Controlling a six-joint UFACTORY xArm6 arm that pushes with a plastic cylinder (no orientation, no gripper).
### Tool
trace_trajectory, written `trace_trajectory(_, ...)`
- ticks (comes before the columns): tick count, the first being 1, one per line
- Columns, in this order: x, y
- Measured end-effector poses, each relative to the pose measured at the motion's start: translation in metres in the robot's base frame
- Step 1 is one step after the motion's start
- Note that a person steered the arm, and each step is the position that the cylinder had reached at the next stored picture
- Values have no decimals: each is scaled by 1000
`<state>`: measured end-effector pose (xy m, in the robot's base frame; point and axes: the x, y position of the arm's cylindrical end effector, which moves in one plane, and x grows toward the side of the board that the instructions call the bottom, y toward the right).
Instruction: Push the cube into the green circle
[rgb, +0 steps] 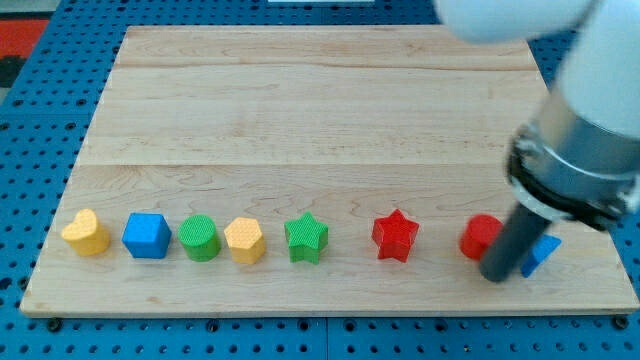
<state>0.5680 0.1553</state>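
The blue cube (147, 235) sits near the view's bottom left, in a row of blocks. The green circle block (199, 238) stands just to its right, a small gap apart. My tip (497, 276) is far to the view's right, at the bottom right of the board. It stands between a red round block (480, 236) on its left and a blue block (543, 252) on its right, both partly hidden by the rod.
The row runs along the bottom of the wooden board (320, 120): a yellow heart (86, 232), a yellow hexagon (244, 240), a green star (306, 238) and a red star (395, 235). The arm's white body (590, 110) covers the top right.
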Motion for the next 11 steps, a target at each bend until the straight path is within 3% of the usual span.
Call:
trace_trajectory(3,-29,-41)
trace_trajectory(4,11,-54)
trace_trajectory(7,14,-276)
trace_trajectory(9,14,-352)
trace_trajectory(10,-25,-378)
trace_trajectory(11,-61,-310)
